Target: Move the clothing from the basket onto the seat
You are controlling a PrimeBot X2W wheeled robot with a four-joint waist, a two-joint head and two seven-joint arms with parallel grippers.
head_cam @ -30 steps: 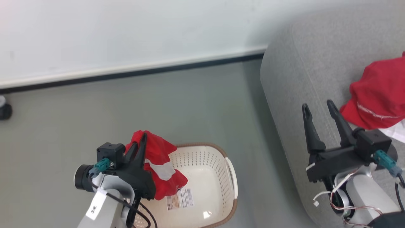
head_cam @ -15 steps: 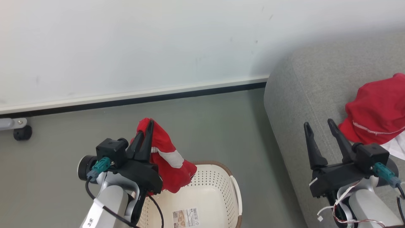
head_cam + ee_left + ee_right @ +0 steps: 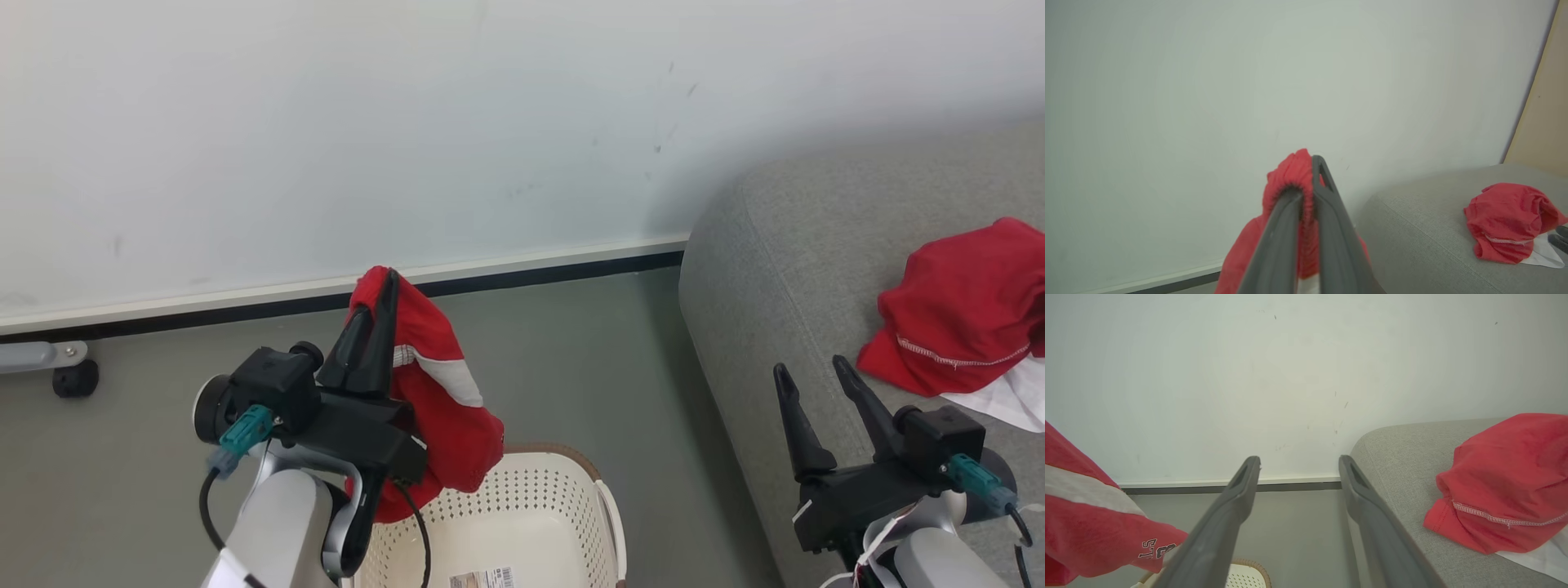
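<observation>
Head view: my left gripper (image 3: 377, 304) is clamped on a red garment (image 3: 445, 408), which hangs from its fingers over the basket (image 3: 563, 490). My right gripper (image 3: 809, 367) stands spread and empty over the seat (image 3: 775, 269), near a second red garment (image 3: 963, 327) lying there. The label (image 3: 488, 578) in the basket is too small to read.

Left wrist view: red fabric bunches between my pinched fingertips.

Right wrist view: the held garment's white band and small lettering show at the left, but the lettering is cut off and I cannot read it. A white cloth (image 3: 1535, 559) lies under the second garment.
</observation>
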